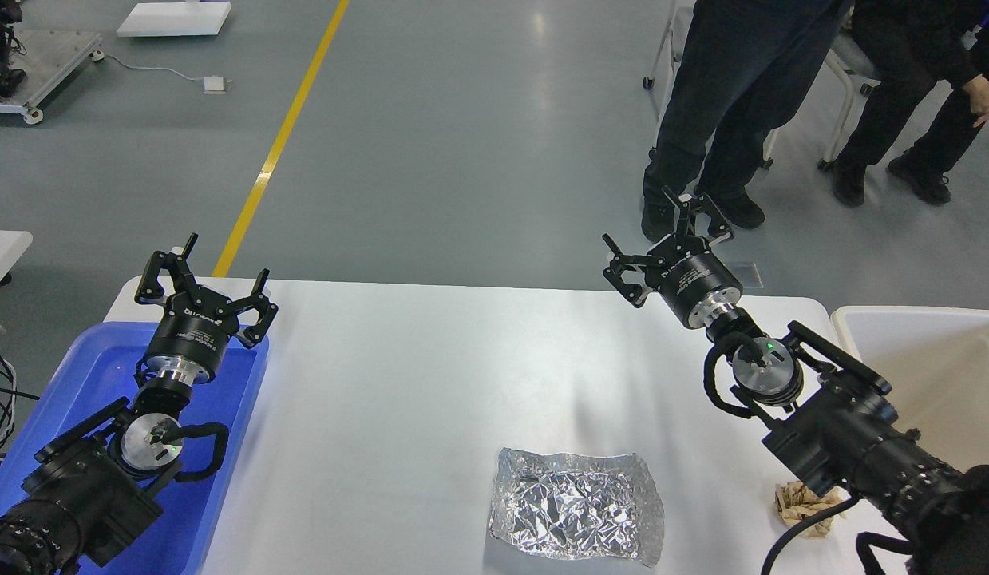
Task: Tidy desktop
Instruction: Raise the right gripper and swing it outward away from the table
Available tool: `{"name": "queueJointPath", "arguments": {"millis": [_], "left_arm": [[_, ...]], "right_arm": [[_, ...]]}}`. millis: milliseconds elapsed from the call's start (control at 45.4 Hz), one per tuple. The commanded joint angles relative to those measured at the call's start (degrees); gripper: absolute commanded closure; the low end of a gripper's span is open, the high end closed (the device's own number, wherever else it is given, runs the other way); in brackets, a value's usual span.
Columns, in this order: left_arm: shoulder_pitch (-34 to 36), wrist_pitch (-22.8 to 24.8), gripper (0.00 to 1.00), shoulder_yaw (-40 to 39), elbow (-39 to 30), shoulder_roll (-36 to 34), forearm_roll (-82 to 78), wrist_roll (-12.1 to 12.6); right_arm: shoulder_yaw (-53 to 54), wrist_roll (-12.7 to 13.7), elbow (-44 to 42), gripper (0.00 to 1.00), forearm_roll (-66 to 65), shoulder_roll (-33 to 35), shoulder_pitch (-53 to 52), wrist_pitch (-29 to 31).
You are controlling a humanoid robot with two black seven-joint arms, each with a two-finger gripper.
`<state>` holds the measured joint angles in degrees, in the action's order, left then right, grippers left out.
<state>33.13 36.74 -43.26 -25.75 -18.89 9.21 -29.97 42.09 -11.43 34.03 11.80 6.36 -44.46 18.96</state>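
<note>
The white desktop fills the lower middle of the head view. A crumpled sheet of silver foil lies flat near its front edge. A small tan paper scrap lies at the front right, partly behind my right arm. My left gripper is open and empty above the far end of the blue tray. My right gripper is open and empty over the table's far right edge, well clear of the foil.
A cream-white rimmed bin stands at the right of the table. Two people stand and sit just beyond the far right edge. A yellow floor line runs behind the table.
</note>
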Motion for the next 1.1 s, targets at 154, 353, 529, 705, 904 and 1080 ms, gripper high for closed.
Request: {"name": "queueJointPath", "arguments": {"millis": [154, 353, 529, 705, 904, 1080], "left_arm": [[0.0, 0.0, 0.00, 0.0, 0.0, 0.0, 0.0, 0.0], [0.0, 0.0, 0.00, 0.0, 0.0, 0.0, 0.0, 0.0], [0.0, 0.0, 0.00, 0.0, 0.0, 0.0, 0.0, 0.0], [0.0, 0.0, 0.00, 0.0, 0.0, 0.0, 0.0, 0.0], [0.0, 0.0, 0.00, 0.0, 0.0, 0.0, 0.0, 0.0], [0.0, 0.0, 0.00, 0.0, 0.0, 0.0, 0.0, 0.0]], "right_arm": [[-4.6, 0.0, 25.7, 0.00, -9.9, 21.8, 2.1, 0.3], [-5.0, 0.0, 36.6, 0.00, -16.0, 32.0, 3.8, 0.2], [-6.8, 0.0, 45.5, 0.00, -24.4, 38.7, 5.3, 0.1], [-10.8, 0.0, 52.8, 0.00, -35.0, 41.6, 5.7, -2.0], [-16.7, -1.7, 52.8, 0.00, -53.0, 40.8, 6.0, -5.1], [-24.3, -11.6, 52.7, 0.00, -75.8, 40.8, 10.1, -10.4]]}}
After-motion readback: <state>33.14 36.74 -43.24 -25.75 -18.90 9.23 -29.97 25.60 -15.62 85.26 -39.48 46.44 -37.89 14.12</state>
